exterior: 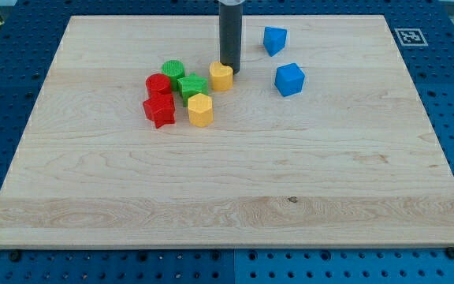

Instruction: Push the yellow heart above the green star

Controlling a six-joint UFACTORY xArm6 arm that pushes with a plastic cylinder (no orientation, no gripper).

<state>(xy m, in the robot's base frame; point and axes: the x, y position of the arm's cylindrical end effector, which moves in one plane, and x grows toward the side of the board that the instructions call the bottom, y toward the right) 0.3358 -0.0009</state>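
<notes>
The yellow heart (221, 76) lies on the board just right of the green star (191, 86), touching or nearly touching it. My tip (229, 68) stands right at the heart's upper right edge, the dark rod rising from it to the view's top. A green cylinder (173, 70) sits up-left of the star.
A red cylinder (158, 84) and a red star (159, 110) lie left of the green star. A yellow hexagon (200, 110) sits below it. Two blue blocks (274, 39) (289, 79) lie to the right of my tip. The wooden board (227, 189) rests on a blue perforated table.
</notes>
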